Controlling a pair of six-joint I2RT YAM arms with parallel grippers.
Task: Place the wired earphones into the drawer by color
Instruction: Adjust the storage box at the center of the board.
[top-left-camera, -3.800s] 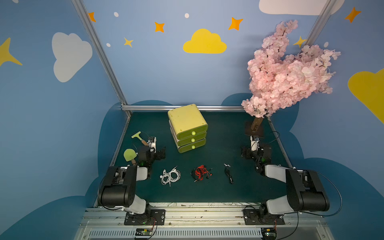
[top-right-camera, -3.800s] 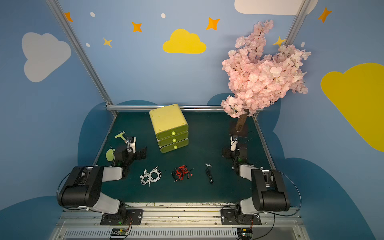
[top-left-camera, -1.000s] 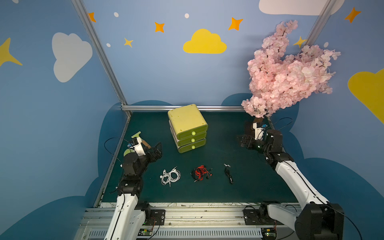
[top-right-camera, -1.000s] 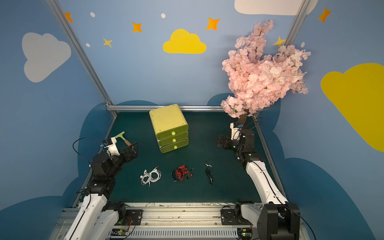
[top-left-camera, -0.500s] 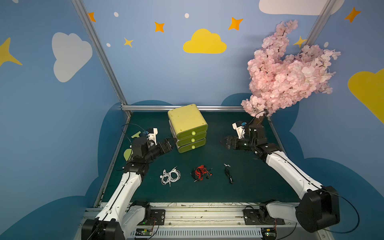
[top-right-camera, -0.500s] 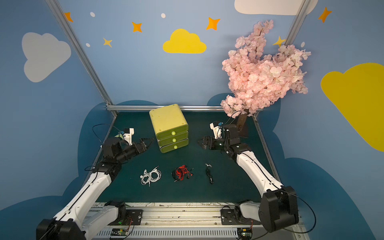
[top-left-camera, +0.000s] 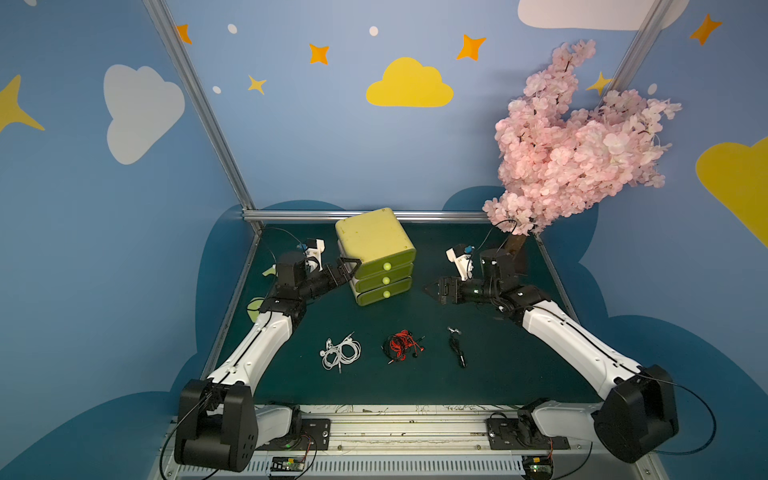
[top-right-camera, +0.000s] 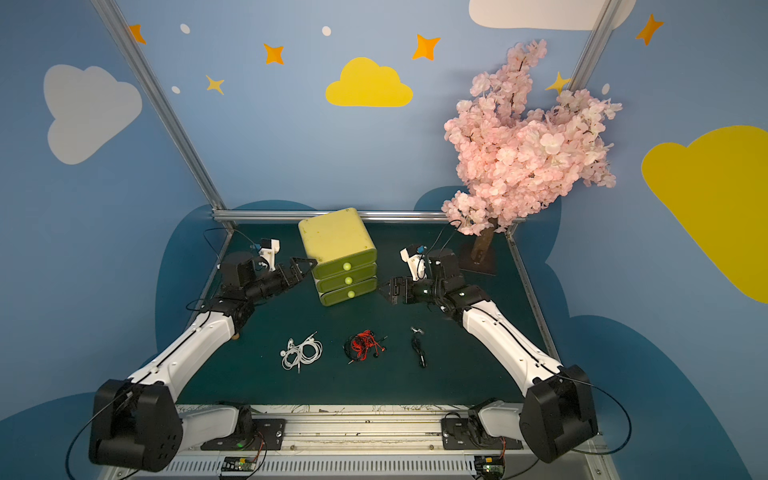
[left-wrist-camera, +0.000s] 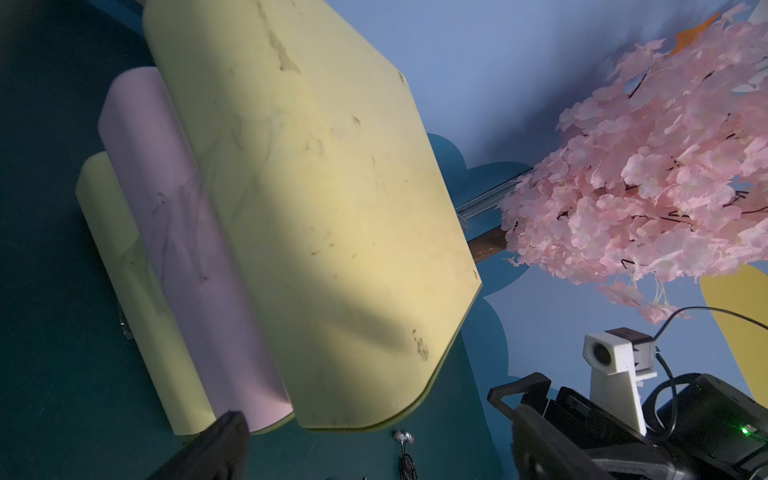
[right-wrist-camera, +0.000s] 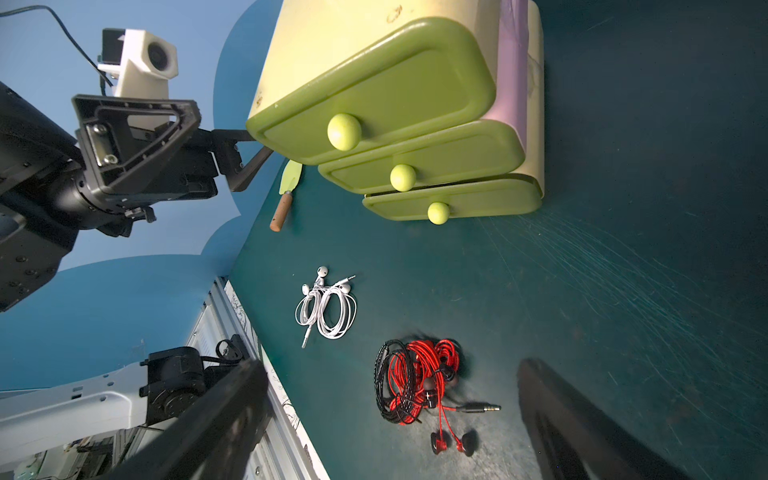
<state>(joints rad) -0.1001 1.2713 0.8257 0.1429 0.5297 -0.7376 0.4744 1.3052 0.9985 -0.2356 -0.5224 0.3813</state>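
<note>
Three bundles of wired earphones lie in a row on the green mat: white (top-left-camera: 340, 352) (right-wrist-camera: 326, 307), red-and-black (top-left-camera: 401, 346) (right-wrist-camera: 415, 382), black (top-left-camera: 457, 349) (left-wrist-camera: 405, 457). Behind them stands the yellow-green drawer unit (top-left-camera: 376, 249) (right-wrist-camera: 395, 104), its three knobbed drawers shut. My left gripper (top-left-camera: 349, 266) (left-wrist-camera: 374, 449) is open and empty, close beside the unit's upper left edge. My right gripper (top-left-camera: 432, 289) (right-wrist-camera: 390, 415) is open and empty, hovering a little to the right of the unit and pointing toward it.
A pink blossom tree (top-left-camera: 573, 141) on a brown base stands at the back right, close behind my right arm. A green toy tool with a wooden handle (right-wrist-camera: 286, 195) lies left of the drawer unit. Another green toy (top-left-camera: 253, 309) sits by my left forearm.
Both arms have reached further in toward the drawer unit, the left from the left side and the right from the right. The jaws stayed open. The earphones have not moved.
</note>
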